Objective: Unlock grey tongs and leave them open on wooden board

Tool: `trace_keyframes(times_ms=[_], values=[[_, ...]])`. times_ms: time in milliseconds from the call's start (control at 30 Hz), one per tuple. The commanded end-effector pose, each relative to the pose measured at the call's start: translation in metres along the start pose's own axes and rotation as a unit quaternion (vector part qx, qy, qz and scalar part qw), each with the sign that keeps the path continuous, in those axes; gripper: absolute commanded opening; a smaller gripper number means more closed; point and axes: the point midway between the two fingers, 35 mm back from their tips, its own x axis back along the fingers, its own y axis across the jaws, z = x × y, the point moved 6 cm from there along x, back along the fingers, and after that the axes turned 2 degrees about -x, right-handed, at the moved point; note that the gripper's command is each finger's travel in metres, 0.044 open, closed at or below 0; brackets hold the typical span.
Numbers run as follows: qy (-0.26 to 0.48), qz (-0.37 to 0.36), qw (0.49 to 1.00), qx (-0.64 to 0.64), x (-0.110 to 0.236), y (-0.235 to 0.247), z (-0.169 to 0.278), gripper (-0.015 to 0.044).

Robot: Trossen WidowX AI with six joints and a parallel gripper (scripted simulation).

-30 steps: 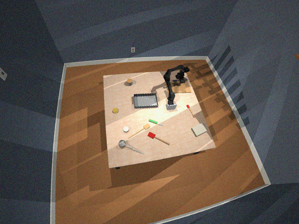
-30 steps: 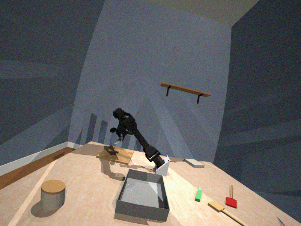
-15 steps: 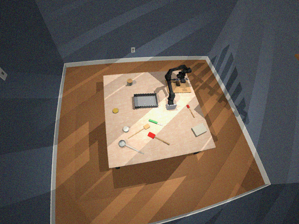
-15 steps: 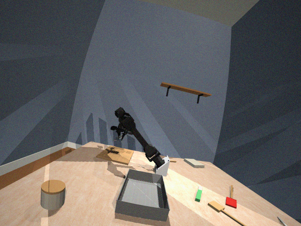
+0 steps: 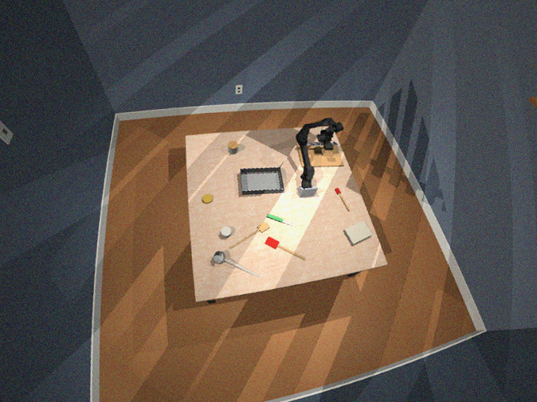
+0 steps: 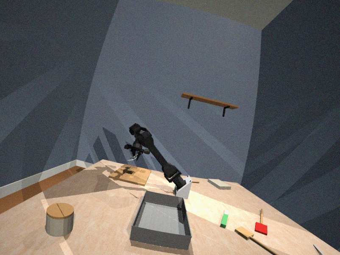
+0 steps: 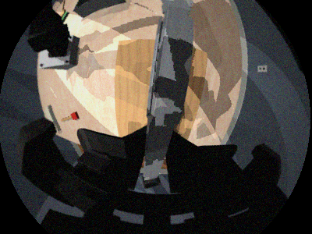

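My gripper [image 5: 322,145] [image 6: 134,154] [image 7: 157,128] is shut on the grey tongs [image 5: 318,146] [image 6: 132,158] [image 7: 168,72] and holds them in the air above the wooden board [image 5: 336,161] [image 6: 140,177] [image 7: 133,72] at the table's far corner. In the wrist view the tongs run from between my fingers away over the board, tilted downward, not touching it. I cannot tell whether their arms are spread. The dark grey roasting tin [image 5: 243,184] [image 6: 160,239] stands empty near the table's middle, beside the arm's base [image 5: 306,191] [image 6: 184,189].
A canister with a wooden lid [image 5: 233,147] [image 6: 59,219] stands left of the tin. A green tool [image 5: 274,217] [image 6: 224,220], a red spatula [image 5: 273,242] [image 6: 260,227], a wooden spatula [image 5: 262,227] [image 6: 243,232], a grey block [image 5: 357,232] [image 6: 218,184] and a strainer [image 5: 220,258] lie across the table. A shelf [image 6: 210,101] hangs on the wall.
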Motion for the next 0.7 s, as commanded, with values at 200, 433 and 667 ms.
trace_keyframes(times_ms=[200, 433, 667], values=[[-0.004, -0.005, 1.0, 0.0, -0.016, 0.001, 0.001, -0.015], [-0.007, -0.006, 1.0, 0.002, -0.027, 0.001, 0.002, -0.015], [-0.01, -0.007, 1.0, 0.004, -0.038, 0.0, 0.001, -0.015]])
